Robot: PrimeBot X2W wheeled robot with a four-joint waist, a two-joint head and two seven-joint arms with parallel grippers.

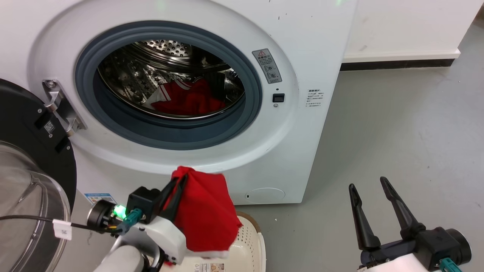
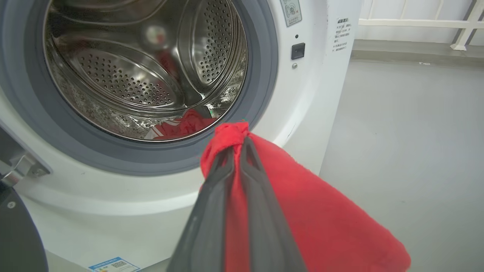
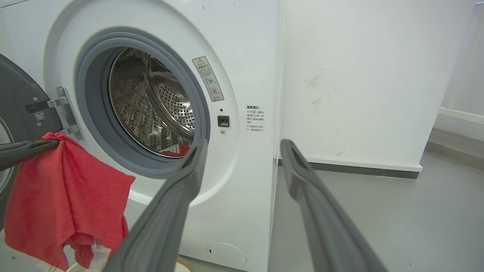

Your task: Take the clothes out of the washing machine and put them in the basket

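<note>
1. Hold the left gripper [image 1: 180, 180] pinched shut on the bunched top of the plain red garment [image 1: 206, 211], which hangs limp just in front of the washing machine [image 1: 302, 143], below the grey gasket [image 1: 170, 132].
2. Bring the cloth nearer and lower, over the basket [image 1: 249, 245] on the floor [image 1: 397, 132], partly hidden beneath the hanging hem.
3. Centre the bundle above the basket's middle before parting the fingers; released too far out, loose cloth probably drapes over the rim or slides off.
4. Lift straight up after release, to avoid dragging fabric back out.
5. Leave the right gripper [image 1: 367, 184] spread apart and empty, low on the right, well clear of the basket.
6. Plan the following reach for the striped jersey [image 1: 185, 99] at the bottom of the drum [image 1: 159, 60].
7. Mind the open door [image 1: 22, 189] on the left.
</note>
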